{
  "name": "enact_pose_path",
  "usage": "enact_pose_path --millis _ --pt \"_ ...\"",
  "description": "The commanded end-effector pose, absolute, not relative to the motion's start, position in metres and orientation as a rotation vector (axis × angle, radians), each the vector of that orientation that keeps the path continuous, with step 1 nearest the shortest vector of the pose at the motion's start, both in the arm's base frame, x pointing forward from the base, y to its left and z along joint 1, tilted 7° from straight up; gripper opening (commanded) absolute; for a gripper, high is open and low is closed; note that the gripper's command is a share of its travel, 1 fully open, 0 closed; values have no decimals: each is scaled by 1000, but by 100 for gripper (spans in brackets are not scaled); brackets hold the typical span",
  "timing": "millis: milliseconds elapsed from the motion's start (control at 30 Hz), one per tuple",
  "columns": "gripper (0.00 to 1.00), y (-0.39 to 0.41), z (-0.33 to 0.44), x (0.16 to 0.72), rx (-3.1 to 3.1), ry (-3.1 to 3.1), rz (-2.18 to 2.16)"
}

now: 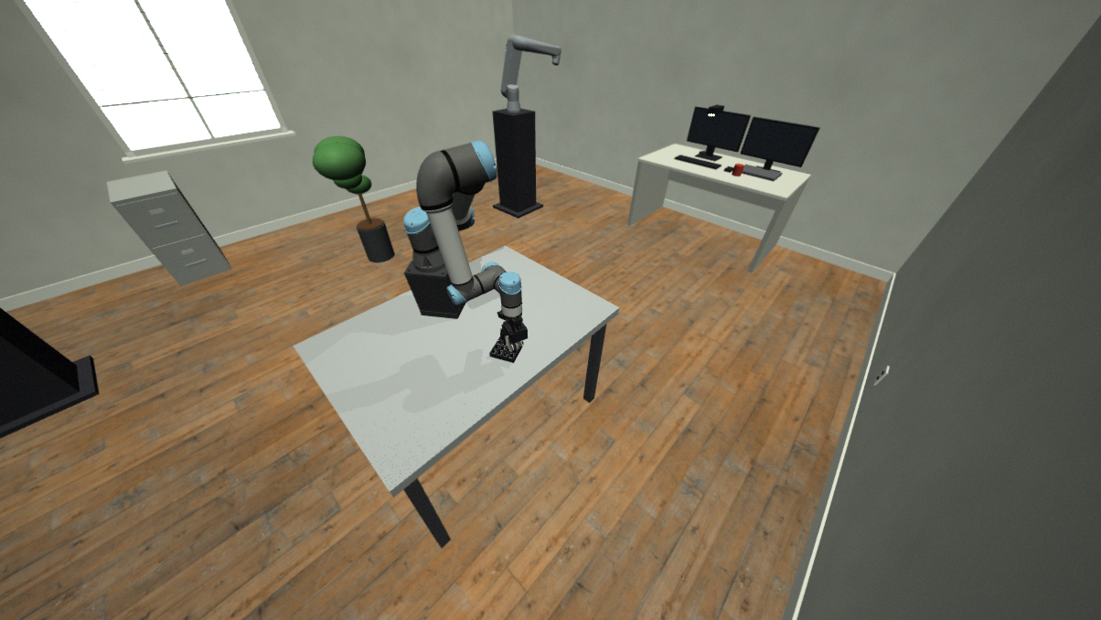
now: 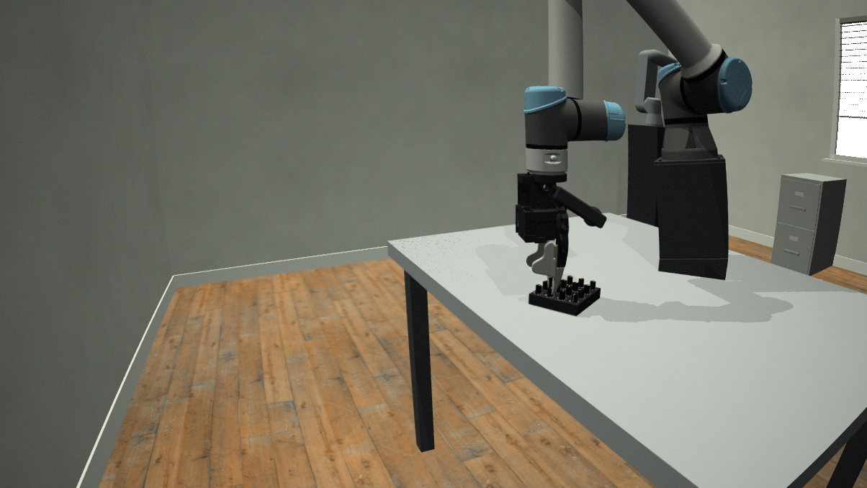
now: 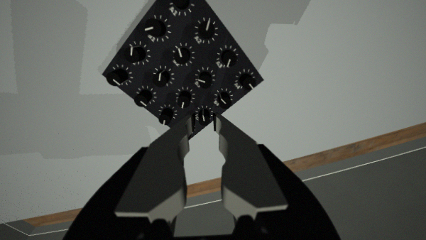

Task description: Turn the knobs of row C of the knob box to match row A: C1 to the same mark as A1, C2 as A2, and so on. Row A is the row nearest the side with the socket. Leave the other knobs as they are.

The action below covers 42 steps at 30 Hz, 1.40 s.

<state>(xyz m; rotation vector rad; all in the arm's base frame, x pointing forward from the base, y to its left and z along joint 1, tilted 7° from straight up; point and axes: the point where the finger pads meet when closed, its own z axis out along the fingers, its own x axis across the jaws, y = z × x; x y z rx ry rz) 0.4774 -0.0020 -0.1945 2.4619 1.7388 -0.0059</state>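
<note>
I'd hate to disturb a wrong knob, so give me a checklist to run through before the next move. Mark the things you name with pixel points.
1. Knob box (image 1: 505, 349) (image 2: 552, 304) (image 3: 170, 42) resting on the table (image 1: 369, 361) (image 2: 697, 363) (image 3: 337, 89): ok.
2. C4 (image 3: 204, 116) between the fingertips of the pincer (image 1: 508, 347) (image 2: 554, 291) (image 3: 204, 114): ok.
3. Pincer gripping C4: not ok, gaps show beside it.
4. C4's line matching A4 (image 3: 246, 81): not ok, A4's slants more.
5. A1 (image 3: 182, 3) mark readable: cannot tell, cut off in the wrist view.
</note>
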Motion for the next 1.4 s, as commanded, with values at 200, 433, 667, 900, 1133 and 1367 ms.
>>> enact_pose_path --millis 200,433,667,900,1133,1367 --pt "11 -2 -194 478 2461 1738 -4" --pt "11 -2 -194 478 2461 1738 -4" --pt "11 -2 -194 478 2461 1738 -4" --pt "4 -2 -194 478 2461 1738 -4" --pt "4 -2 -194 478 2461 1738 -4" --pt "4 -2 -194 478 2461 1738 -4"
